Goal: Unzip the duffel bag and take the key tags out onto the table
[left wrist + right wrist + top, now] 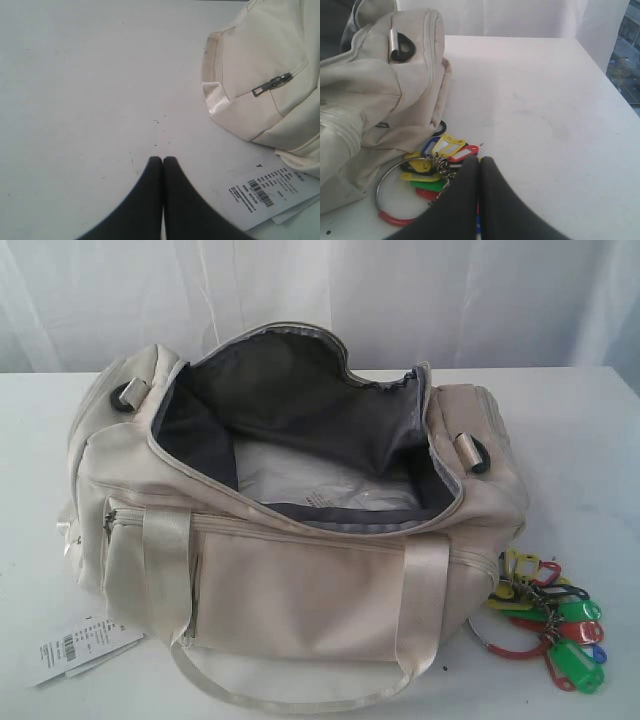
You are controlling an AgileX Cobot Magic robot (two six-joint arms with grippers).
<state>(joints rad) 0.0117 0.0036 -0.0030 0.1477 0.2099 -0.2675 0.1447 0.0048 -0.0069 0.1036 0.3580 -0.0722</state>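
The cream duffel bag (300, 580) lies on the white table (580, 440) with its top zipper undone and the grey lining gaping. The key tags (545, 625), a bunch in green, yellow, red and blue on a metal ring, rest on the table beside the bag's right end. Neither gripper shows in the exterior view. My right gripper (480, 160) is shut with nothing in it, hovering short of the key tags (440, 155) next to the bag (370, 100). Over bare table (75, 100), my left gripper (163, 159) is shut and empty, apart from the bag's end (270, 75).
A white barcode label (80, 645) lies on the table at the bag's front left, also seen as the label (270, 192) near a side zipper pull (272, 84). A white curtain hangs behind the table. A webbing handle (290, 695) droops toward the front edge.
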